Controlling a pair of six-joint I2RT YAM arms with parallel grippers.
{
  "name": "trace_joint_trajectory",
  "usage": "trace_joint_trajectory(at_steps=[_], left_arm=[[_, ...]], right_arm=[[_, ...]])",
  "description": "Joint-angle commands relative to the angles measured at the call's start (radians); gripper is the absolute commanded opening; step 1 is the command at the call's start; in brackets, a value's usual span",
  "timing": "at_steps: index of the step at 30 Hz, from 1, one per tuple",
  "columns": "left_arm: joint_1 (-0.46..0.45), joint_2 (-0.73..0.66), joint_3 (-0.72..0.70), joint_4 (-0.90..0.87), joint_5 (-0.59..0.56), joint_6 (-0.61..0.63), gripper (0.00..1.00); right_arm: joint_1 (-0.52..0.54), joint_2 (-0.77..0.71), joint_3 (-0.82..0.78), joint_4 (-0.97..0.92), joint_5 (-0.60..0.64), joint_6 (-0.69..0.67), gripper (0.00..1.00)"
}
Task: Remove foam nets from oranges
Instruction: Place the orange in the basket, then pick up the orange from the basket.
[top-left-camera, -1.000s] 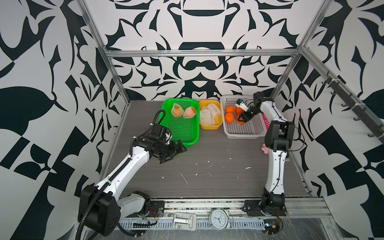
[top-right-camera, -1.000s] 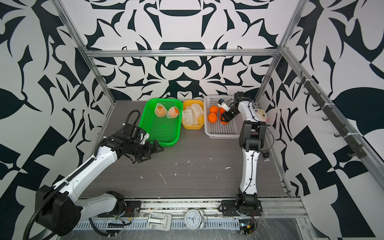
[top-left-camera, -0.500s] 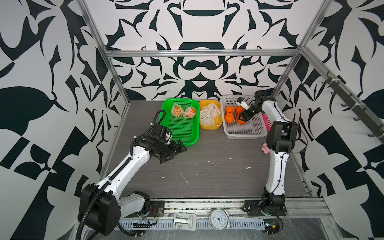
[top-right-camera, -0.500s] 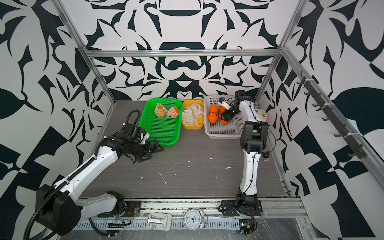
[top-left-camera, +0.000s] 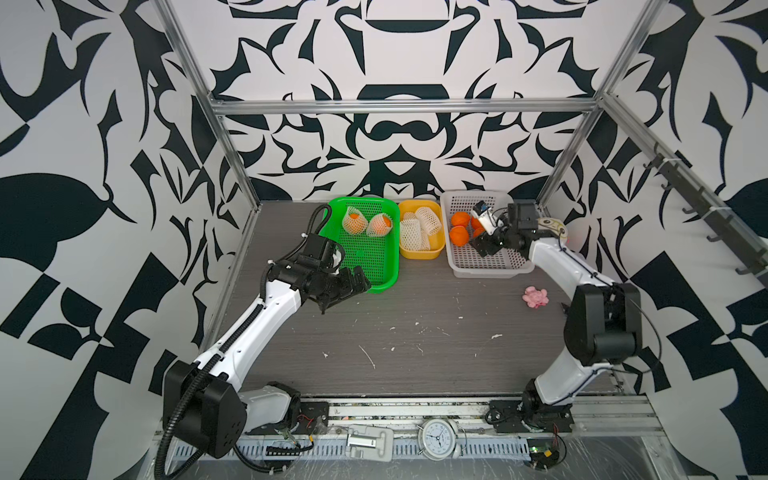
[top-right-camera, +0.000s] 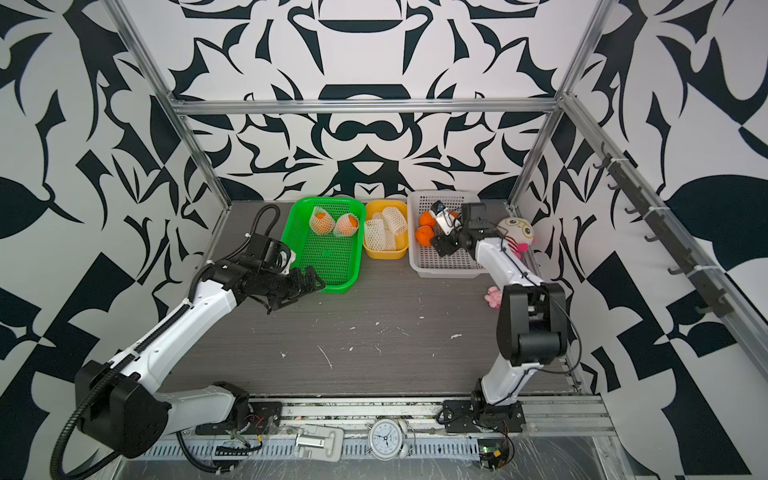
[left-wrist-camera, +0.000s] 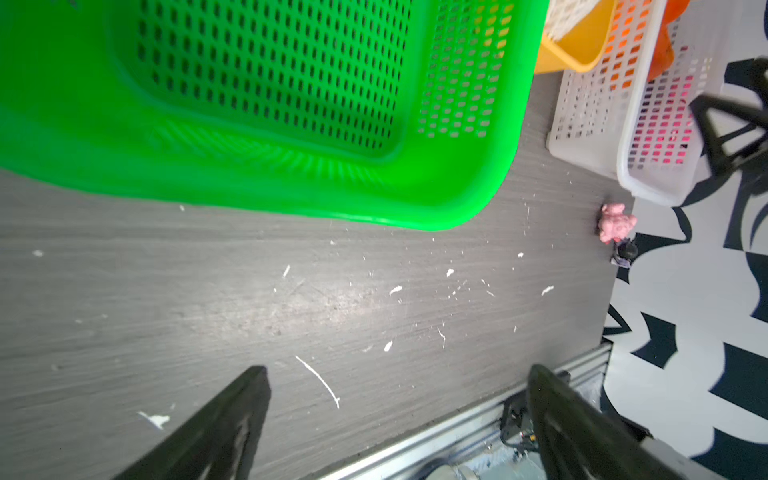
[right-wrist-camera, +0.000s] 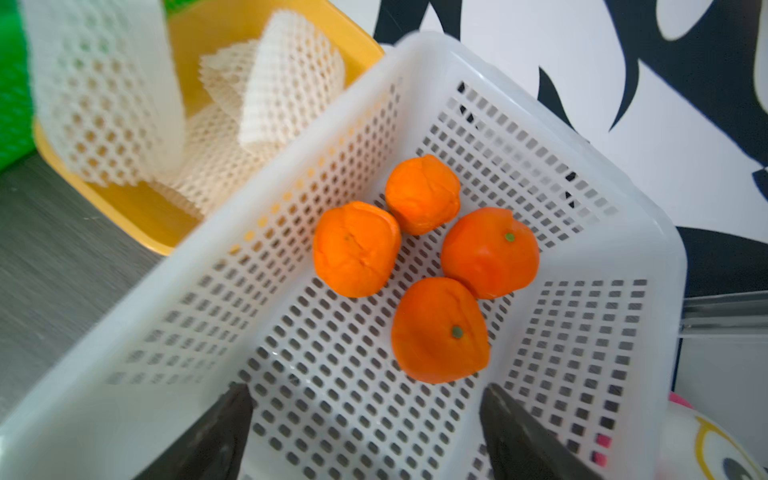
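Observation:
Several bare oranges (right-wrist-camera: 438, 330) lie together in the white perforated basket (right-wrist-camera: 316, 137), seen in a top view as oranges (top-left-camera: 459, 236) in the basket (top-left-camera: 490, 272). My right gripper (right-wrist-camera: 365, 388) hangs open above that basket, with nothing between its fingers, next to the nearest orange; in a top view it is the right gripper (top-left-camera: 478, 239). Two oranges still wrapped in foam nets (top-left-camera: 354, 221) (top-left-camera: 379, 225) sit at the far end of the green basket (top-left-camera: 374, 266). Empty foam nets (top-left-camera: 409, 233) fill the yellow tub (top-left-camera: 419, 252). My left gripper (top-left-camera: 344, 296) is open and empty over the table by the green basket's near corner.
A small pink toy (top-left-camera: 535, 296) lies on the table near the right wall. A round plush face (top-right-camera: 515, 227) sits behind the right arm beside the white basket. White foam flecks dot the table. A clock (top-left-camera: 436, 438) stands at the front rail.
My right gripper's jaws have spread wider above the white basket, and its elbow has shifted slightly to the right. The left arm has moved slightly.

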Motion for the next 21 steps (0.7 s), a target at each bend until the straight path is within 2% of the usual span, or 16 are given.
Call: trace_joint_trajectory(at_steps=[1, 3, 8, 13, 16, 21], left_arm=[[0.022, 0.075, 0.098, -0.051, -0.142, 0.078, 0.99], [0.029, 0.136, 0.157, -0.051, -0.186, 0.105, 0.99], [0.072, 0.34, 0.325, 0.005, -0.233, 0.135, 0.99], [0.077, 0.593, 0.567, -0.012, -0.363, 0.211, 0.99], [0.076, 0.746, 0.716, -0.027, -0.399, 0.234, 0.99], [0.073, 0.905, 0.902, -0.014, -0.443, 0.262, 0.99]], right_arm=[[0.112, -0.12, -0.147, 0.334, 0.117, 0.134, 0.95], [0.169, -0.178, -0.208, 0.346, 0.154, 0.155, 0.96], [0.269, -0.291, -0.357, 0.443, 0.257, 0.343, 0.97], [0.368, -0.3, -0.42, 0.513, 0.323, 0.476, 0.99], [0.402, -0.304, -0.492, 0.619, 0.341, 0.525, 0.99], [0.43, -0.33, -0.536, 0.611, 0.34, 0.569, 1.0]])
